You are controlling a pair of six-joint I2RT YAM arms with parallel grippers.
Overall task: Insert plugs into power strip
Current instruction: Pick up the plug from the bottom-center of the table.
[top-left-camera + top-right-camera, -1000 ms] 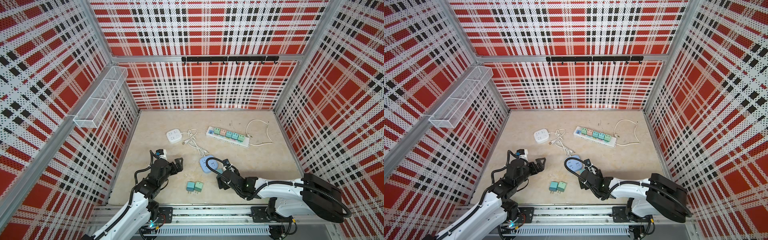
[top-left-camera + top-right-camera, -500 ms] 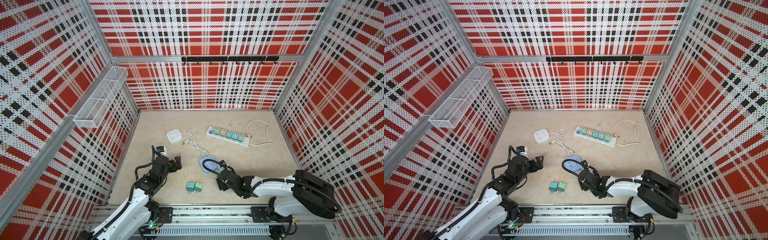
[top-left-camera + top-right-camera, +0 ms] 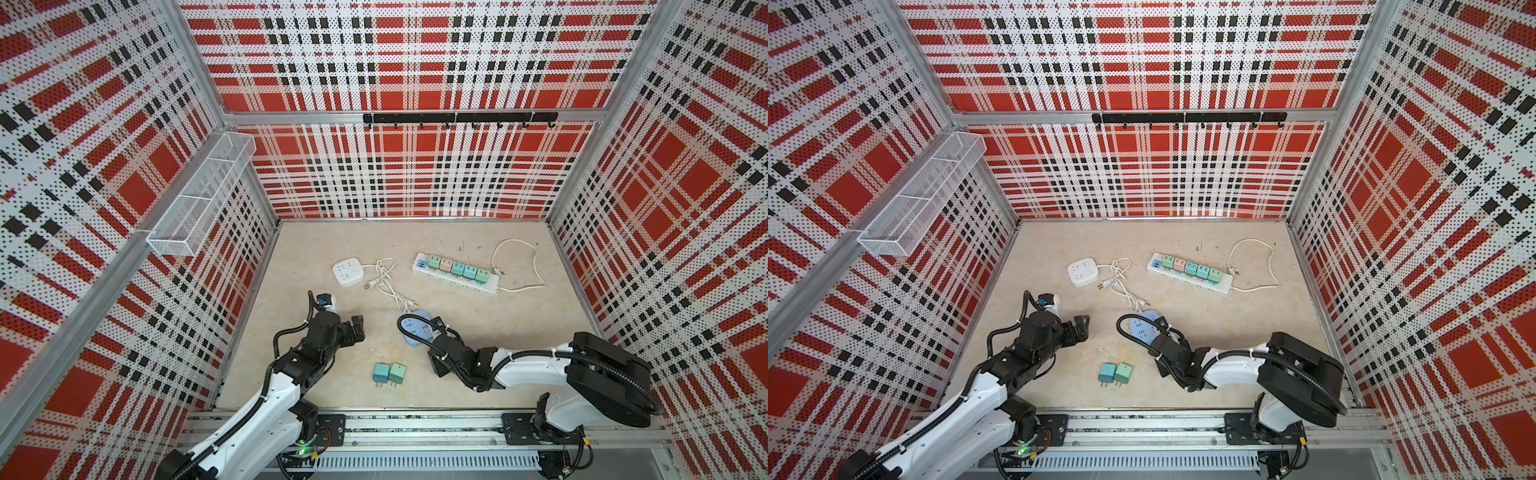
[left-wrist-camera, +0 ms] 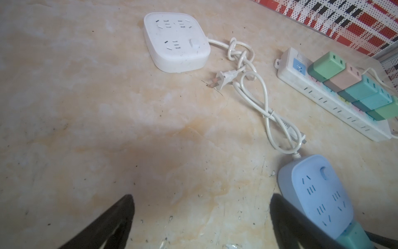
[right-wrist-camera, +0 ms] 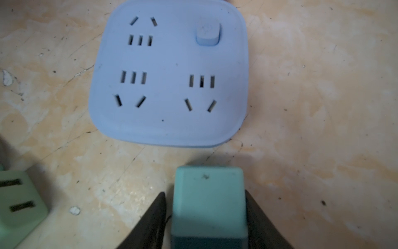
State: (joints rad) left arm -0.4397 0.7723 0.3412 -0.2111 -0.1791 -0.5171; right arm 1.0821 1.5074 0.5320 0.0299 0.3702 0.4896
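One teal plug (image 5: 209,204) between the closing jaws of the right gripper (image 5: 204,195), just beside the blue square strip (image 5: 170,71), left gripper (image 4: 201,196) spread wide and empty, two loose plugs (image 3: 380,372) side by side nearby, five plugs (image 3: 458,269) seated in the long white strip (image 3: 491,287).

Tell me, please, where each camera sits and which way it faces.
Top views: high, looking down on the table; left arm, right arm show.
Left wrist: low behind the open left gripper, facing the white socket block; fingertips show.
Right wrist: above the right gripper, looking down; fingers flank a teal plug.
Shared: all show the blue socket block.
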